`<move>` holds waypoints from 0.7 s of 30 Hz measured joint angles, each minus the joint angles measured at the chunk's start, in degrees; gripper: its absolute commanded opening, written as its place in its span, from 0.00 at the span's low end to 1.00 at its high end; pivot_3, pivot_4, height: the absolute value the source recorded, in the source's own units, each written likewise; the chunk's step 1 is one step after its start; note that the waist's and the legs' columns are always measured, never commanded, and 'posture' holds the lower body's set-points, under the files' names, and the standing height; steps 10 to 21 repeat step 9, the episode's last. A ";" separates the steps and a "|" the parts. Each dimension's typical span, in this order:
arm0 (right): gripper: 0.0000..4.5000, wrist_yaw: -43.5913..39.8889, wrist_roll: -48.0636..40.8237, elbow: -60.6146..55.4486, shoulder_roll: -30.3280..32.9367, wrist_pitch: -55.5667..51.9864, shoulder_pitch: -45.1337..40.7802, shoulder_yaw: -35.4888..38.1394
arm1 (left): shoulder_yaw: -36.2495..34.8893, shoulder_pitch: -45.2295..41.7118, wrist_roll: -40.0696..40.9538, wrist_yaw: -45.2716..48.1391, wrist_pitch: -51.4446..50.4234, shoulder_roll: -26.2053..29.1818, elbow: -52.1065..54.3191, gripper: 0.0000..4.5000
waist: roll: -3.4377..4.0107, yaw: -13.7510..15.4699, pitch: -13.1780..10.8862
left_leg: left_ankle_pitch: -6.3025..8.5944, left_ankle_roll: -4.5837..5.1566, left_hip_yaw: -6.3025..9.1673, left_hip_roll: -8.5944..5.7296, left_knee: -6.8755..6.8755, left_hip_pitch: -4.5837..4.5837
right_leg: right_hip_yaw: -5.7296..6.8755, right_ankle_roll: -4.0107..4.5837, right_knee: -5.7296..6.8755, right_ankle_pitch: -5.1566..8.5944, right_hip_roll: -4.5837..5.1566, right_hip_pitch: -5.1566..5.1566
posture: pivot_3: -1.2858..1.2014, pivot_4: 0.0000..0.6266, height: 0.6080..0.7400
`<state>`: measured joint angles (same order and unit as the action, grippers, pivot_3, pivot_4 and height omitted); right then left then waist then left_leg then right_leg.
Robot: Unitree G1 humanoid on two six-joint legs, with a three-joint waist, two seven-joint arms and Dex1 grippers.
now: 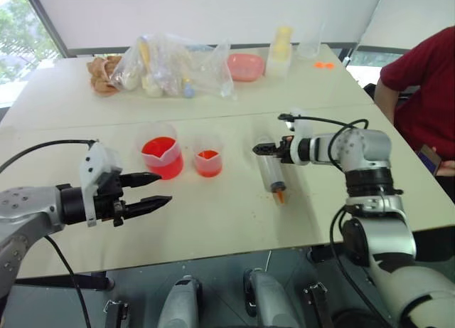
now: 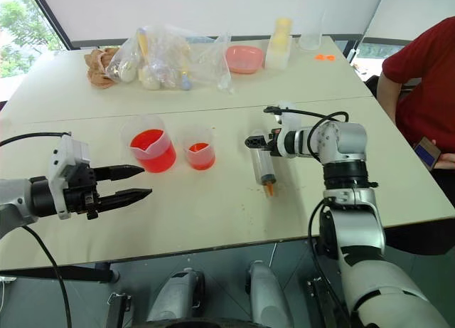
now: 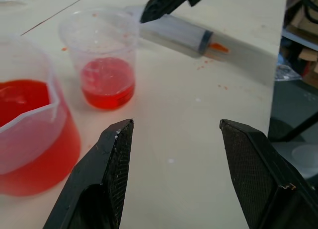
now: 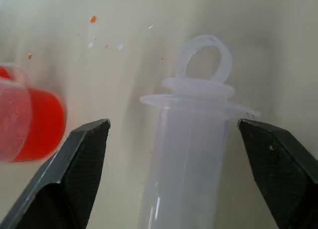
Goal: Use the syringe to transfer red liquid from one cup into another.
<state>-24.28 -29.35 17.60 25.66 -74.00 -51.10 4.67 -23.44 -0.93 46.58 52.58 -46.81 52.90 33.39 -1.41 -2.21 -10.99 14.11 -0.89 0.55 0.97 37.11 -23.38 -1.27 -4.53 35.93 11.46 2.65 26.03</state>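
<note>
The syringe [image 1: 271, 173] lies flat on the table, its orange tip [image 1: 279, 196] toward the front edge and its ring-ended plunger [image 4: 202, 60] toward the back. My right gripper [image 1: 259, 150] is open at the plunger end, one finger on either side of the barrel without touching it. Left of the syringe stands the smaller cup [image 1: 208, 162] with a little red liquid [image 3: 107, 87]. Further left is a wider cup [image 1: 162, 157] holding more red liquid. My left gripper [image 1: 162, 188] is open and empty, in front of the wide cup.
At the back of the table lie a clear plastic bag [image 1: 170, 65] of items, a pink bowl [image 1: 245, 66], a pale bottle [image 1: 281, 50] and a brown object [image 1: 103, 75]. A person in a red shirt [image 1: 426, 93] sits at the right edge.
</note>
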 measured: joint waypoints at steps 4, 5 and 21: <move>0.99 -10.85 -5.30 -8.72 9.00 -0.84 3.12 1.07 | -3.13 0.67 2.19 -1.01 -0.48 -1.26 -2.90 0.65 | 0.00 -0.10 -0.01 | 0.01 0.01 -0.01 0.00 0.00 -0.01 | 0.00 -0.02 -0.06 0.00 0.00 0.00 | 0.52 0.24 1.00; 0.99 -13.21 -7.09 -10.26 11.06 -1.60 3.75 2.46 | -5.01 0.72 2.99 -1.09 -0.63 -1.23 -3.82 0.65 | 0.00 -0.21 -0.01 | 0.01 0.01 -0.01 0.01 -0.01 0.01 | 0.00 0.00 -0.05 0.01 -0.01 0.00 | 0.52 0.24 1.00; 0.99 -18.63 -11.19 -13.92 14.99 -0.26 8.04 8.37 | -13.26 -0.04 7.83 -2.64 -2.39 -1.06 -6.95 0.65 | -0.01 -0.36 0.00 | 0.02 0.03 -0.02 0.04 -0.02 0.08 | -0.01 0.15 -0.02 0.11 -0.07 -0.03 | 0.52 0.24 1.00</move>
